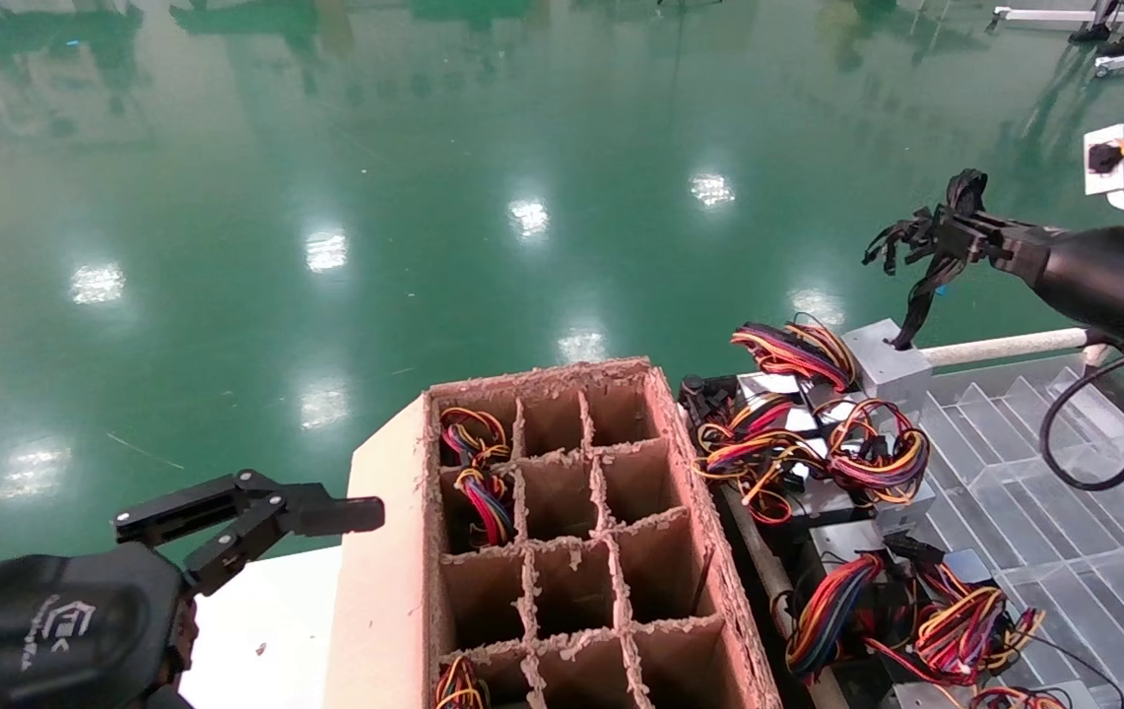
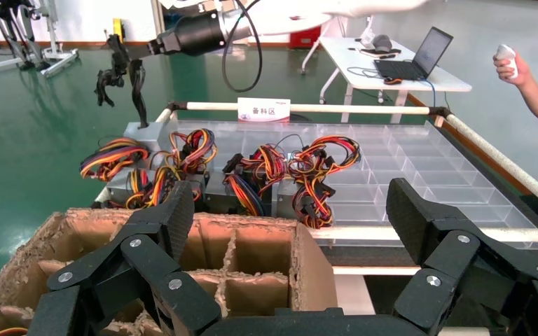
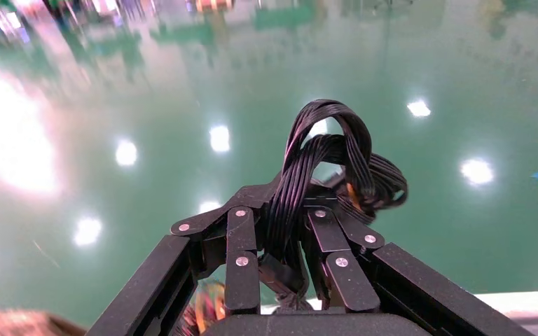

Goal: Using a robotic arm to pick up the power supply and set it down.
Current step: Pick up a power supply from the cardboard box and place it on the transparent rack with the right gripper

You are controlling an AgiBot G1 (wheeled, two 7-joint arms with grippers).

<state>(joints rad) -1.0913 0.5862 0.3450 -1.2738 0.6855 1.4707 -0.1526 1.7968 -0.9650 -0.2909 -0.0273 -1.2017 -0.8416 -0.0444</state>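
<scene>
My right gripper [image 3: 287, 241] is clamped on the black cables [image 3: 326, 164], and the power supply [image 1: 885, 364] hangs below at the tray's [image 1: 1064, 551] far-left corner. My left gripper [image 1: 271, 517] waits open, near left. Glossy green floor [image 1: 424, 197] beyond.

Cardboard box [image 1: 562, 532]: we see its divided cells, coloured wires in some.
Clear tray [image 1: 1064, 512]: silver boxes with coloured wire bundles [image 1: 818, 443] crowd its left edge.
Floor [image 1: 424, 197]: we see glossy green.

Power supply [image 1: 885, 362] hangs right of the divided carton [image 1: 562, 532].
</scene>
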